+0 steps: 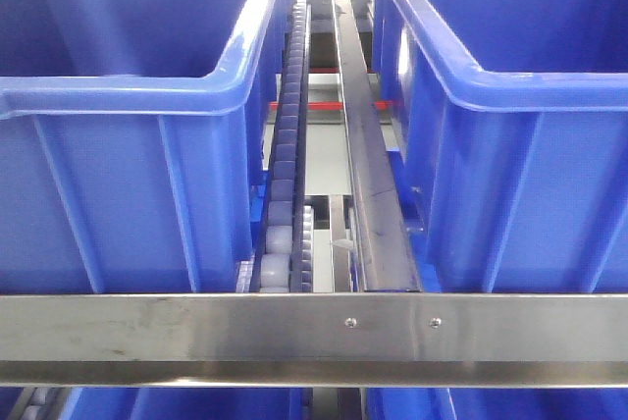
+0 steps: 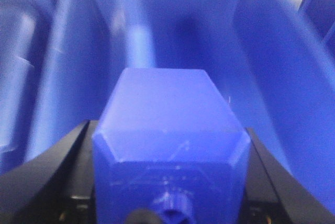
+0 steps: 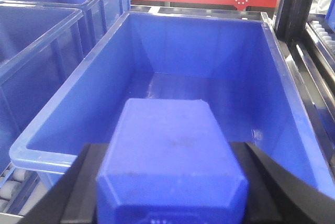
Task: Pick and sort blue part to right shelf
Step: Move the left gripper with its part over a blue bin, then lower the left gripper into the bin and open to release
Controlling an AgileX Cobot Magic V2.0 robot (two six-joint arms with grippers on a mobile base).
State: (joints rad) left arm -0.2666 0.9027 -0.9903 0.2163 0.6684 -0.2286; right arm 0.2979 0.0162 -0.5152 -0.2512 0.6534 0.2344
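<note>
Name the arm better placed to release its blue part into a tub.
Probably left. The left gripper holds its blue part low between tub walls; the right gripper holds another blue part only over the near rim of its tub.

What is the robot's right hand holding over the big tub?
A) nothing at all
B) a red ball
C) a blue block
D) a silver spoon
C: a blue block sits clamped in the right gripper above the tub.

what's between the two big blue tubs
Between the left tub and right tub run a roller rail and a steel strip; the front view shows it.
</note>
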